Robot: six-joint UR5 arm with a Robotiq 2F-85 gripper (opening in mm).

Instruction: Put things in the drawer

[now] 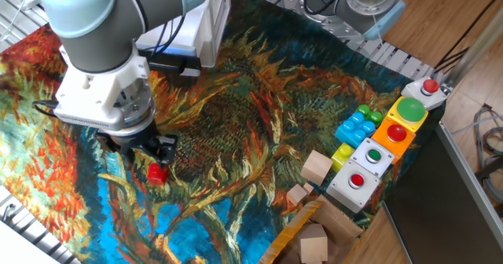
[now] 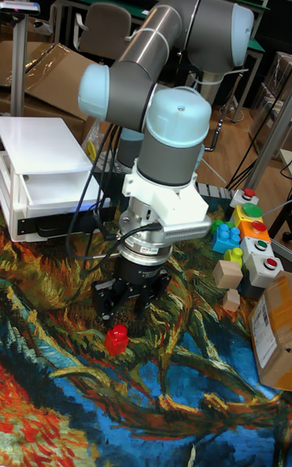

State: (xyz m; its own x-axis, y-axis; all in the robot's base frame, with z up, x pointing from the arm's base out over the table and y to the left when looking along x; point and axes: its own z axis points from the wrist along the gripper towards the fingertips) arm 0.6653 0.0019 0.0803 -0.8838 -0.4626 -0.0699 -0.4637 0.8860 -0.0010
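Tall fixed view: red block (image 2: 117,339) just below hand (image 2: 123,305), apart.

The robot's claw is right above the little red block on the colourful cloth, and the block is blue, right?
Not quite. The gripper is just above the block on the colourful cloth, but the block is red, not blue. The tall fixed view shows it clearly.
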